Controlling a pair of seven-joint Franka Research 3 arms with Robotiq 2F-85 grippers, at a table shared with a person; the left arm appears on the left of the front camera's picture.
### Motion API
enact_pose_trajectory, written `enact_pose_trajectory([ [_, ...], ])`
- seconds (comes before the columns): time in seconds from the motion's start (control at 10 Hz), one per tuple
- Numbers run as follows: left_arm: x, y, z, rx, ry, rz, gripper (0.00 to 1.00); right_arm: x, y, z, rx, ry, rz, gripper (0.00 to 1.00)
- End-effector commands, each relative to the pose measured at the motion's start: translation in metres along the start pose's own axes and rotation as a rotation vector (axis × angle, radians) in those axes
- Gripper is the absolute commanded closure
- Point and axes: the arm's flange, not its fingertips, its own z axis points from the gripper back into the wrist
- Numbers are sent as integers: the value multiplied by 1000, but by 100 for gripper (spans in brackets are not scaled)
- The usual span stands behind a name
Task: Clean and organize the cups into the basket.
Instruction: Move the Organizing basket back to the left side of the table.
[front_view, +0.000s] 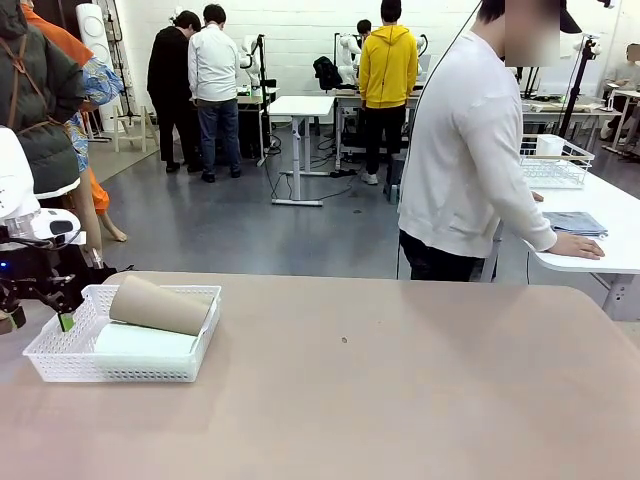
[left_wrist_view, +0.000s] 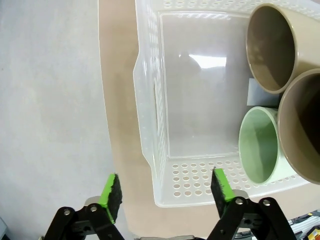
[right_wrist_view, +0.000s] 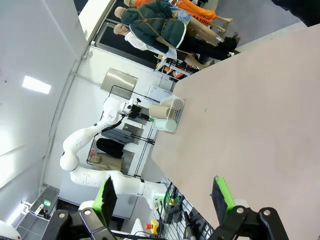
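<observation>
Left gripper (left_wrist_view: 165, 192): black two-finger claw with green pads, jaws standing wide apart and holding nothing, hovering at the left end of the shallow white perforated plastic basket (left_wrist_view: 160, 125); one pad is hanging outside the end wall, the other over the rim. In the front view this gripper (front_view: 62, 322) is hovering at the left side of the image, over the left end of the basket (front_view: 60, 355).

Basket contents: a pale mint green plastic tumbler (left_wrist_view: 260, 145) is lying on its side on the clear bottom, mouth facing the gripper. Two matte tan-brown plastic tumblers (left_wrist_view: 272, 47) are also lying sideways, one resting above the green one. From the front, a tan tumbler (front_view: 160, 305) is lying across the top, the green tumbler (front_view: 145, 342) beneath.

Right gripper (right_wrist_view: 162, 195): jaws spread wide, empty, hovering over the bare tan table (right_wrist_view: 260, 110), well apart from the basket (right_wrist_view: 175, 107).

Person in a white top (front_view: 470, 150): standing beyond the far edge, hand (front_view: 575, 245) resting on a neighbouring white table.
</observation>
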Motion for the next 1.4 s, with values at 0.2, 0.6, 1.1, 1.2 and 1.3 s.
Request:
enact_pose_trajectory([
  [0.2,-4,-1,9,-22,-13,-32,0,1,2,0,-7,-4,-13,0],
  [0.6,-79,-39,98,-63,-165,-89,0,1,2,0,-7,-4,-13,0],
  [1.1,-130,-76,106,-44,-230,-19,0,1,2,0,-7,-4,-13,0],
  [1.2,-133,-58,131,-38,-206,-115,0,1,2,0,-7,-4,-13,0],
  [1.3,-133,-58,131,-38,-206,-115,0,1,2,0,-7,-4,-13,0],
])
